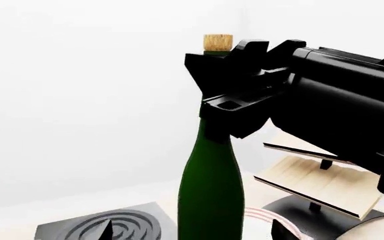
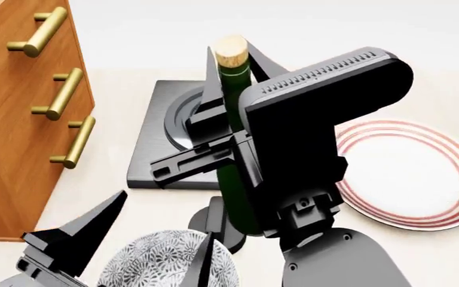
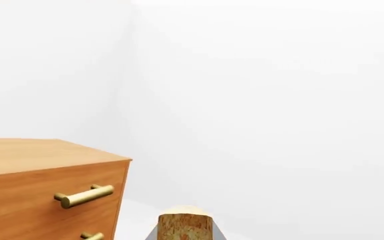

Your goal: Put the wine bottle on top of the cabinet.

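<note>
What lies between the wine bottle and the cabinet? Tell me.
In the head view, only bare pale tabletop and part of the dark square slab lie between the wine bottle and the cabinet.

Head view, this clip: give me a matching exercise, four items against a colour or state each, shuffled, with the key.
Items
1. wine bottle
2. plate
3. cabinet
4. left hand

States
A. white with red rings
B. open, holding nothing
C. reddish-brown wood, gold bar handles
D. dark green, gripped at the neck by the right hand

Pairs: 1-D, 2-A, 3-C, 4-B
</note>
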### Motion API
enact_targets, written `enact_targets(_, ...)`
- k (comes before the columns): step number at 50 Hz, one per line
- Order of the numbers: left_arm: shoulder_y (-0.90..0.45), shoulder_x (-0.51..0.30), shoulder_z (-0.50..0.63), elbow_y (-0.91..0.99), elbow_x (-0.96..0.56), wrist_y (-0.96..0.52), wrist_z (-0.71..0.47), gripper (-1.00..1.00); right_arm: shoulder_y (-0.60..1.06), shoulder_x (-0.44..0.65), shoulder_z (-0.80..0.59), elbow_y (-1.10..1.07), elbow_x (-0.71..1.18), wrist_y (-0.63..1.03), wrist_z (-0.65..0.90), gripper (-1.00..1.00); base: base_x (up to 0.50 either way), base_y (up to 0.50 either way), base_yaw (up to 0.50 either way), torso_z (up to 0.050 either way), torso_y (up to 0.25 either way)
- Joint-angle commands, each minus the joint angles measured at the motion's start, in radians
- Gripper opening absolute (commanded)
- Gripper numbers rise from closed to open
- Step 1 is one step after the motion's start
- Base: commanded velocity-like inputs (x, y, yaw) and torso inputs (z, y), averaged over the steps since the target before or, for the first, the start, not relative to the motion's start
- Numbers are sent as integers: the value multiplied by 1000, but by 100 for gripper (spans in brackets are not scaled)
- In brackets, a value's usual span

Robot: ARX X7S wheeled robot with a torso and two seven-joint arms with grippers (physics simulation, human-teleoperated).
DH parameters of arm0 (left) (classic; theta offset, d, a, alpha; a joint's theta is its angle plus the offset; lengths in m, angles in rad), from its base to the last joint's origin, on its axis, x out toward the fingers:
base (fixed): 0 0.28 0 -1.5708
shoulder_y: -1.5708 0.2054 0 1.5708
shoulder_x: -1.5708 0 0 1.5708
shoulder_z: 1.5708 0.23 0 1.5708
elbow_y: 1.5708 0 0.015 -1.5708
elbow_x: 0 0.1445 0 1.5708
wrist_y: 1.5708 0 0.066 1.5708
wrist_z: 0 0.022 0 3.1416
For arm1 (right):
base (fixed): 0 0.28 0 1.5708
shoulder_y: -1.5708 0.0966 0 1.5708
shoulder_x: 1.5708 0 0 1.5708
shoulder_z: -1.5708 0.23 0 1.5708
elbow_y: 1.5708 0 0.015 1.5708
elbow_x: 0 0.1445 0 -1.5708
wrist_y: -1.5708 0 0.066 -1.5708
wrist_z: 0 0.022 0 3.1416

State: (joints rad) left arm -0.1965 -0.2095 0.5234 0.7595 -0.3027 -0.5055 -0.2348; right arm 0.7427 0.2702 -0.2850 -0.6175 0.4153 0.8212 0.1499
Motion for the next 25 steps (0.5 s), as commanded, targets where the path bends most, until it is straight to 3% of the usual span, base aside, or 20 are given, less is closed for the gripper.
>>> enact_targets(1, -91, 66, 60, -138, -11, 9, 38, 100, 15, -7, -5, 2, -17, -9, -4, -100, 0, 0, 0, 0, 0)
enact_targets(25, -190, 126, 59, -347, -55, 106, 63, 100, 11, 8, -9, -20, -4, -6, 3, -100, 0, 0, 0, 0, 1)
